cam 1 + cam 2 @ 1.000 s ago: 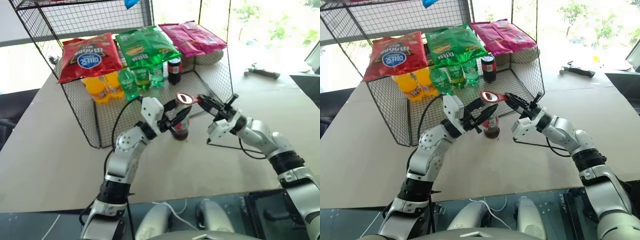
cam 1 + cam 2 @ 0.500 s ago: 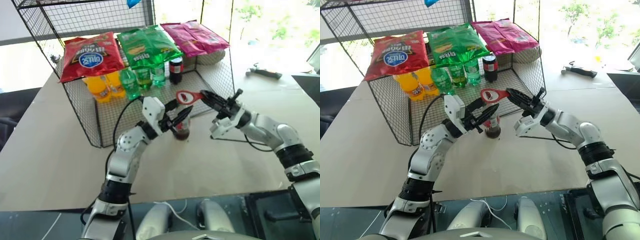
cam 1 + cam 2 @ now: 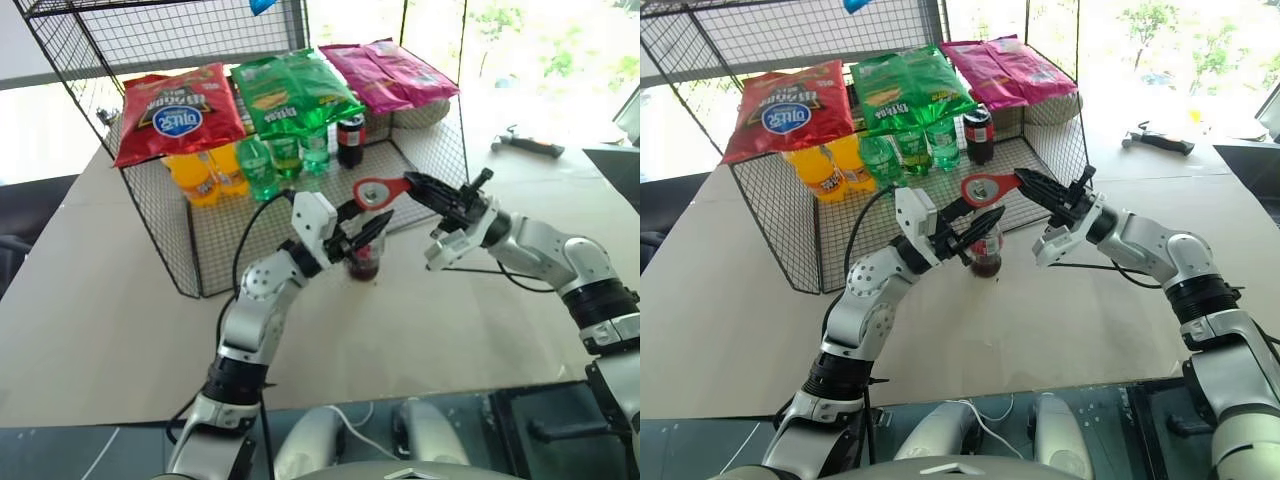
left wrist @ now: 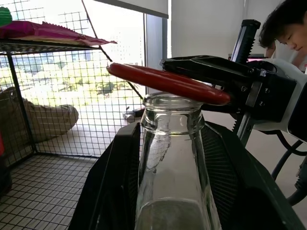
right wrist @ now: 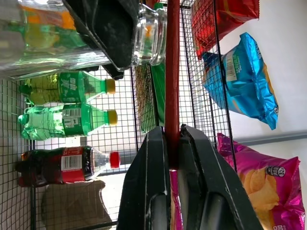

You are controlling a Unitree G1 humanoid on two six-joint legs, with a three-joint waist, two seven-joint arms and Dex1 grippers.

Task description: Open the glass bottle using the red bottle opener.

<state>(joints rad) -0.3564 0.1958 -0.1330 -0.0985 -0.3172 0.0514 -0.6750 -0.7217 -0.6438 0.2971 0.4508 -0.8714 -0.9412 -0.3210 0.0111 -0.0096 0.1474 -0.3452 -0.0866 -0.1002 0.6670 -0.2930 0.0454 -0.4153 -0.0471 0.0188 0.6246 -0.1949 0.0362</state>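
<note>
The glass bottle stands on the table in front of the wire rack, dark liquid at its bottom. My left gripper is shut on its neck, black fingers on both sides of the glass. My right gripper comes in from the right, shut on the handle of the red bottle opener. The opener's ring head lies flat just over the bottle's mouth. In the right wrist view the opener runs edge-on past the glass lip, clamped between that gripper's fingers.
Right behind the bottle is a wire rack with chip bags on top and orange, green and dark cola bottles inside. A grey hammer lies at the far right. A black cable hangs under the right arm. A person is behind it.
My right gripper has risen a little and rolled, and the opener's handle now slants up to the right. The left gripper and the bottle have stayed put.
</note>
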